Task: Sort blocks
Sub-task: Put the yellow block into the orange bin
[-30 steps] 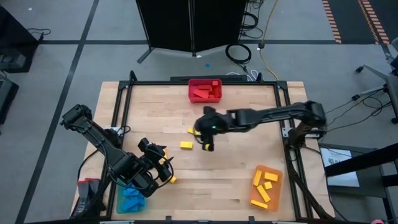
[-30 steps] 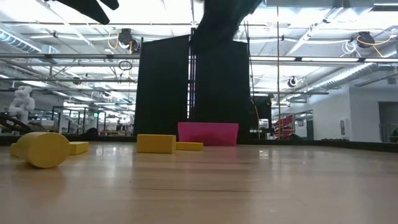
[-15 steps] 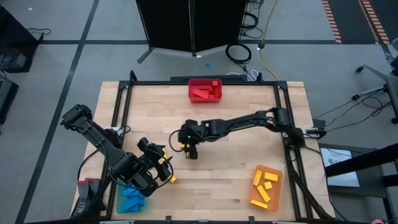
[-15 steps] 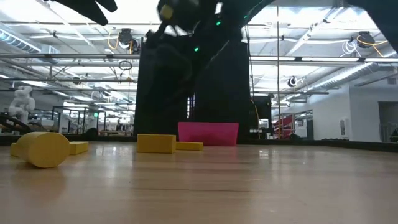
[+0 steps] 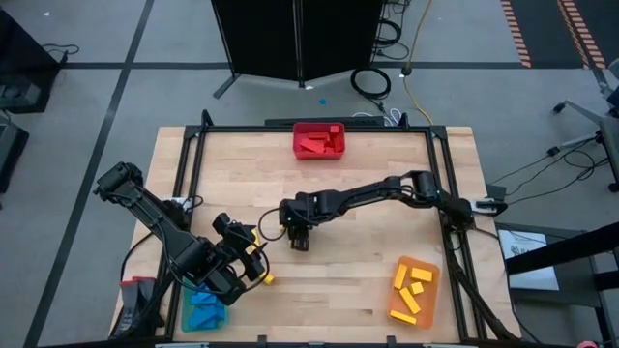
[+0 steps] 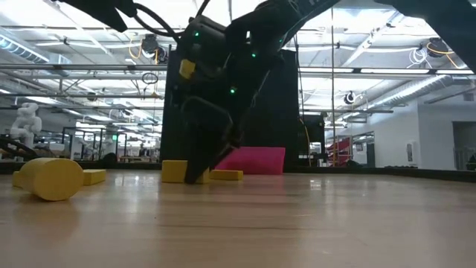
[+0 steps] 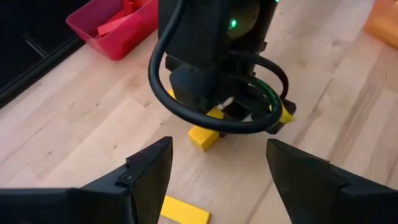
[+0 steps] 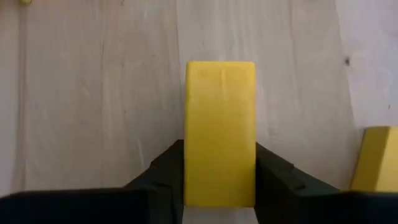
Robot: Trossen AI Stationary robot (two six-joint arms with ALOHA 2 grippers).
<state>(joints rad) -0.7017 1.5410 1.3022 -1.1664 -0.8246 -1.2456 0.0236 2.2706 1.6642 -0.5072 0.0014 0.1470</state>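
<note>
My right gripper (image 5: 298, 237) reaches in from the table's right and points down at mid-table. Its fingers close on a yellow block (image 8: 219, 124) that lies flat on the wood, also visible as the yellow block (image 6: 175, 171) in the low view. A second yellow block (image 8: 375, 158) lies beside it. My left gripper (image 7: 217, 146) waits open near the table's near-left corner, facing the right gripper, with a flat yellow block (image 7: 184, 211) just ahead of it. My right gripper pinches the yellow block between its two fingers (image 8: 163, 171), one on each long side (image 8: 189, 174), near one end of the block. The fingers come from above, pointing down, and lie across the block's width. The block lies flat on the table.
A red bin (image 5: 319, 142) with red blocks stands at the far edge. An orange bin (image 5: 414, 290) with yellow blocks sits near right, and a blue bin (image 5: 203, 309) with blue blocks near left. A yellow cylinder (image 6: 52, 179) lies on the table in the low view.
My right gripper has travelled toward the table's left and slightly nearer, then come down over the yellow block, its fingers now on either side of it. The block has stayed on the table.
</note>
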